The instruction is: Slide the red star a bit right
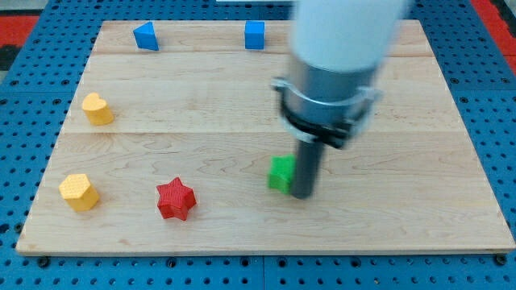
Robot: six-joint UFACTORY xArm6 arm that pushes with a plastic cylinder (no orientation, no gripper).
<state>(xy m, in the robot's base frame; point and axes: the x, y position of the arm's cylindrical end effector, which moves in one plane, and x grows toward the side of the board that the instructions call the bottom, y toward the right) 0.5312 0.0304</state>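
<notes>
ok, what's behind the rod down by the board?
The green block sits right beside my tip, on the view's left. The rod covers its right edge, so its shape and any contact can't be judged.

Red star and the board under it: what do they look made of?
Red star: probably matte plastic, judging by its even, saturated colour and faintly ridged top. Board: pale wood with visible grain and plank seams, smooth finish.

The board point(242, 97) is pale wood with faint grain, on a blue pegboard surface point(24, 129) dotted with holes. On it sit a red star point(176, 199), a green block point(280, 173), two blue blocks point(146, 36) point(255, 35) and two yellow blocks point(97, 109) point(78, 192). My tip point(301, 195) is dark grey, under a white and silver arm point(339, 48).
</notes>
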